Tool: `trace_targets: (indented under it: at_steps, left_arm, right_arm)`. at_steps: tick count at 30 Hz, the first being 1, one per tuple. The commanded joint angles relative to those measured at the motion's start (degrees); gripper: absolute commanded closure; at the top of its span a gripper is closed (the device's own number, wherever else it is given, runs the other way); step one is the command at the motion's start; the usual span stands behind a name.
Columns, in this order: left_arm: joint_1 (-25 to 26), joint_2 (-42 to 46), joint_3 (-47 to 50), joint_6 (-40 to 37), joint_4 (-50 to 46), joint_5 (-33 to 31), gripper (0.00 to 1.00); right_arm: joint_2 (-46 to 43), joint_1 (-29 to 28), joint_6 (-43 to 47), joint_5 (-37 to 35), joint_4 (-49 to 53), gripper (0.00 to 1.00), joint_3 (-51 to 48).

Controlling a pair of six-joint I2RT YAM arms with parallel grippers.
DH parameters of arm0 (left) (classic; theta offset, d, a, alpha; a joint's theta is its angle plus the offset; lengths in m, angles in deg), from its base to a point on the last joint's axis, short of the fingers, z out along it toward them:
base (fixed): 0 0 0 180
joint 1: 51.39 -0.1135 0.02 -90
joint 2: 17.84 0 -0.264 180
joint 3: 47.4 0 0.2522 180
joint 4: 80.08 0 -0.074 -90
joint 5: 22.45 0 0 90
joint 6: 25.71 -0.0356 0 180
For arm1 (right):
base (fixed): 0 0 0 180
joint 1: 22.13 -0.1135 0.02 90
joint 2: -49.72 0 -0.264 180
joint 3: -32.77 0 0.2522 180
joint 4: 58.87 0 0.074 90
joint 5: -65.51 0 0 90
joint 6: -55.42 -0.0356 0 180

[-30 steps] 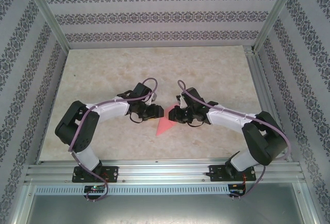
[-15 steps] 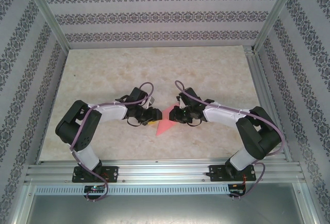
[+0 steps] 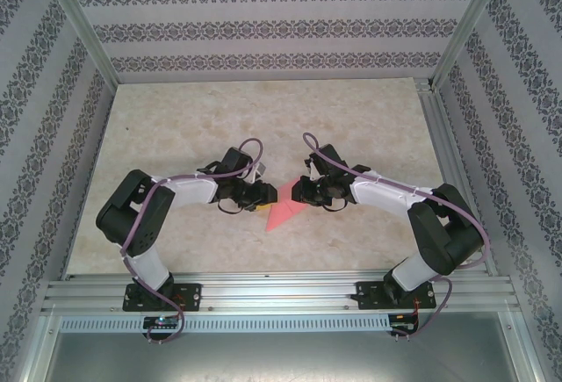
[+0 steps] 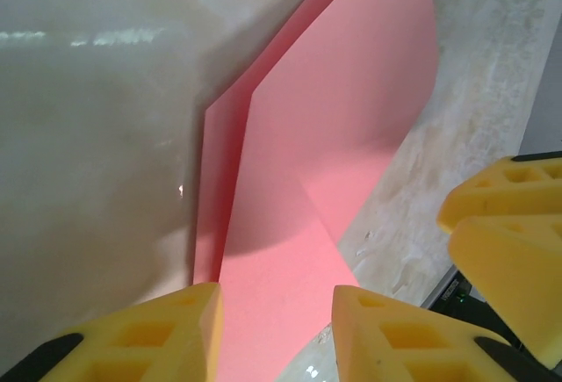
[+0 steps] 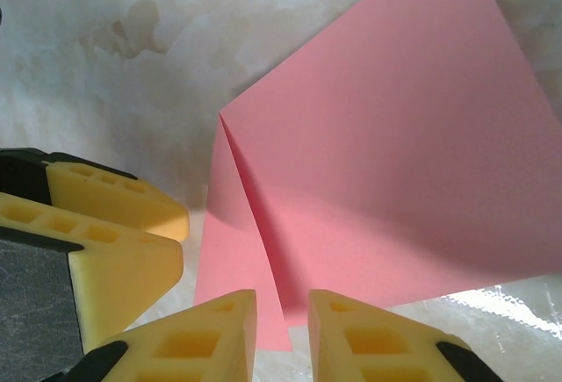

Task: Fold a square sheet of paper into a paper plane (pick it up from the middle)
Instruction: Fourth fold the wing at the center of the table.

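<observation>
- Rail of bare metal runs along the bottom of the overhead view, with the left arm and the right arm bolted to it.
- Both arms bend inward, so their pincers face each other near the middle of the frame, close together.
- The left pincer is partly open. In its own wrist view its yellow fingers stand apart with a clear gap, and the near end of the pink paper lies in that gap, unpinched.
- The right pincer is barely open. Its fingers leave a narrow slit, and a corner of the paper reaches into it with pale surface showing beside it. It has hold of nothing.
- The paper lies on the surface at the centre of the overhead frame, just below the two pincers. It looks like a triangle there.
- It is folded: a crease runs from its upper left edge down toward the right pincer's fingers, with a narrow flap to the left.
- The marbled surface stretches to the patterned walls at the top.
</observation>
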State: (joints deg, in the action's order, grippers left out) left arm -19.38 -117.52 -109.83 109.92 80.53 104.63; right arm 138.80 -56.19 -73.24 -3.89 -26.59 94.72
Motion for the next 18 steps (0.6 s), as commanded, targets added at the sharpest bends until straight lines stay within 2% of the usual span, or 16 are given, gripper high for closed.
trace_targets:
  at_steps: [1, 18]
  left_arm:
    - [0.69, -1.51, -1.41, 0.7, 3.45, 1.45, 0.62]
    - [1.36, -1.67, -2.52, -0.97, 0.05, -0.73, 0.6]
  right_arm:
    - [-0.96, 0.26, 1.47, -0.21, 0.13, 0.77, 1.12]
    - [-0.57, 0.31, 1.32, 1.08, -0.97, 0.76, 0.94]
